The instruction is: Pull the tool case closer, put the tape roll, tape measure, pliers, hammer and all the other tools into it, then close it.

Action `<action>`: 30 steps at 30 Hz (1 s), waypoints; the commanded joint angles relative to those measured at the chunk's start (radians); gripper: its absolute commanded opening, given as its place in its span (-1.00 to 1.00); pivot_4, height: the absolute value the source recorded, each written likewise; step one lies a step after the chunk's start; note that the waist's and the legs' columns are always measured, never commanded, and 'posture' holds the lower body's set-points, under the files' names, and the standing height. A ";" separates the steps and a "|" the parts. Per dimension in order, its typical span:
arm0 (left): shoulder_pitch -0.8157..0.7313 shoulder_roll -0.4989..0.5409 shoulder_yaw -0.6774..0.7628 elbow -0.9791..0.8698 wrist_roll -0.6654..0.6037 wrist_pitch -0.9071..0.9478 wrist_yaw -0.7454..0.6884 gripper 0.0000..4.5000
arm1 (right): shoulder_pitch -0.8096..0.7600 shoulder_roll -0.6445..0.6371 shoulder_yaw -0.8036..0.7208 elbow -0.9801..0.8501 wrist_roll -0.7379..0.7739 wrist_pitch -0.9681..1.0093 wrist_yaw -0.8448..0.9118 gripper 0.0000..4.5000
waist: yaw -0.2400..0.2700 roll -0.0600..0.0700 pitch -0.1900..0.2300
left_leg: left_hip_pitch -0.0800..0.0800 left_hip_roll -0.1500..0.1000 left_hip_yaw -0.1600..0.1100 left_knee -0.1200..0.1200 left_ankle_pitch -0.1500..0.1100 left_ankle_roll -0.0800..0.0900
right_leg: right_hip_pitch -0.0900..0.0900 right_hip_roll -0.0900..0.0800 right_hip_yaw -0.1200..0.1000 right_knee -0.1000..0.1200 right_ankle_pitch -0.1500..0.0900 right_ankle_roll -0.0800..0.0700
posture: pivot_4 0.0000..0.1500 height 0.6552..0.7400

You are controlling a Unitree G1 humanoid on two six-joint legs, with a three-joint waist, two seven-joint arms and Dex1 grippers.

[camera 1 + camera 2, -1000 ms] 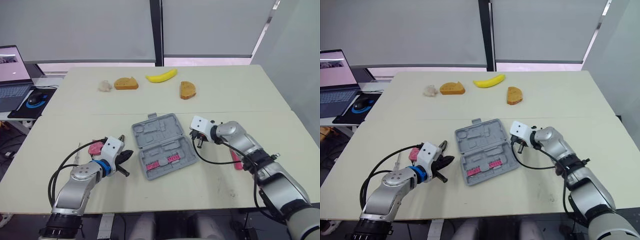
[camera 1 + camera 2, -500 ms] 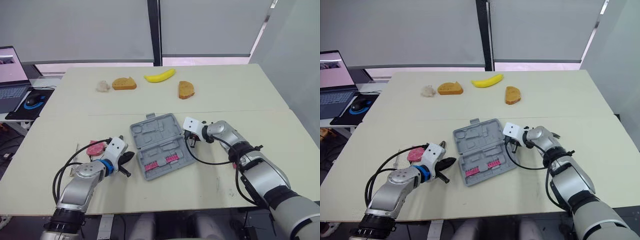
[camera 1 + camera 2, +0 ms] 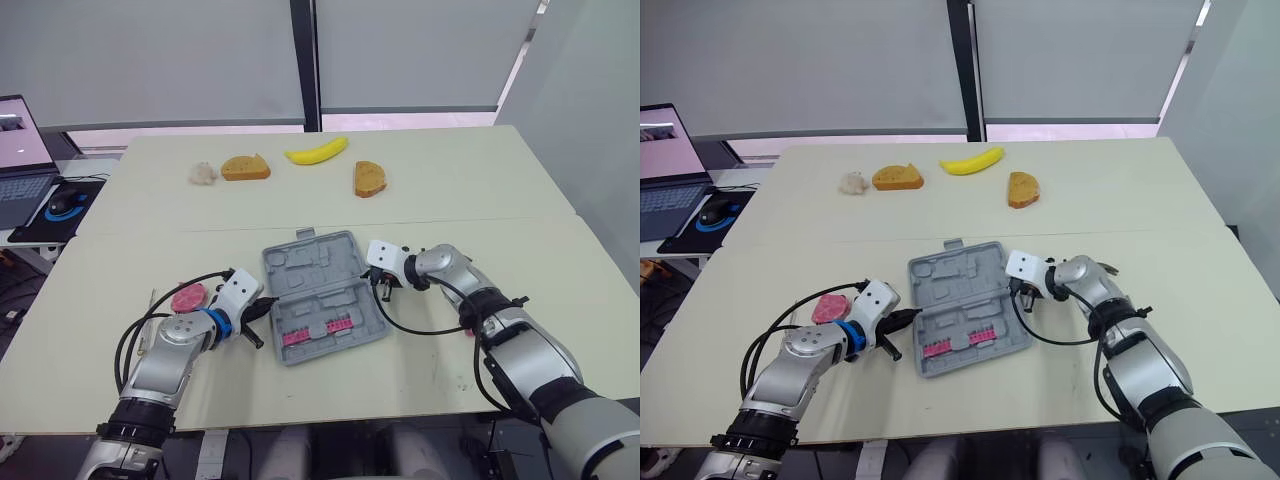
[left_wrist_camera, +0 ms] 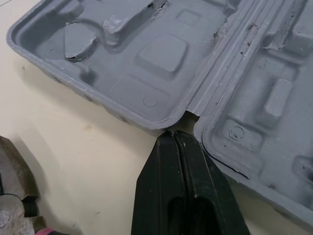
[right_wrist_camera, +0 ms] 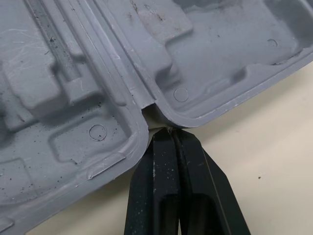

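The tool case lies open and flat on the table, both moulded halves facing up, with a row of pink pieces in its near half. The left arm comes up from the table's near edge, elbow bent and forearm low, pointing at the case's left side. The left gripper is clenched, fingers pressed together and holding nothing, its tip at the hinge notch between the two halves. The right arm reaches in from the case's right, elbow out and wrist turned inward. The right gripper is likewise closed and empty, its tip at the hinge notch on that side. A pink tool lies left of the case, beside the left forearm.
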 commanded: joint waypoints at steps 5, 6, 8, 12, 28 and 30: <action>0.013 0.003 -0.060 -0.097 -0.013 0.007 -0.085 -1.00 | 0.245 -0.074 -0.054 -0.552 0.056 0.307 0.047 -1.00 | 0.004 0.000 0.000 | -0.001 0.000 0.000 0.000 -0.002 0.003 | 0.000 0.000 0.000 0.000 0.000 0.000 | 1.00 1.00; 0.018 0.004 -0.070 -0.108 -0.013 0.012 -0.096 -1.00 | 0.292 -0.087 -0.062 -0.640 0.059 0.364 0.046 -1.00 | 0.005 0.000 0.000 | -0.001 0.000 0.000 0.000 -0.002 0.003 | 0.000 0.000 0.001 0.000 0.000 0.000 | 1.00 1.00; 0.024 0.006 -0.091 -0.124 -0.012 0.021 -0.116 -1.00 | 0.373 -0.111 -0.074 -0.791 0.063 0.462 0.038 -1.00 | 0.007 0.000 0.000 | -0.001 0.000 -0.001 0.000 -0.002 0.004 | 0.000 0.000 0.000 0.000 0.000 0.000 | 1.00 1.00; 0.033 0.021 -0.124 -0.153 -0.013 0.036 -0.163 -1.00 | 0.489 -0.150 -0.083 -1.007 0.065 0.608 0.021 -1.00 | 0.005 0.000 0.000 | -0.001 0.000 -0.001 0.000 -0.002 0.004 | 0.000 0.001 0.001 0.000 0.000 0.000 | 1.00 1.00; 0.090 0.094 -0.192 -0.226 -0.012 0.083 -0.281 -1.00 | 0.746 -0.249 -0.080 -1.352 0.122 0.845 -0.036 -1.00 | 0.004 -0.001 0.000 | -0.001 0.001 -0.002 0.000 -0.002 0.004 | 0.001 0.002 0.001 -0.001 0.000 0.001 | 1.00 1.00; 0.100 0.103 -0.190 -0.234 -0.012 0.082 -0.285 -1.00 | 0.754 -0.256 -0.076 -1.360 0.130 0.849 -0.042 -1.00 | 0.004 -0.001 0.000 | 0.000 0.001 -0.002 0.000 -0.002 0.004 | 0.001 0.002 0.001 -0.001 -0.001 0.001 | 1.00 1.00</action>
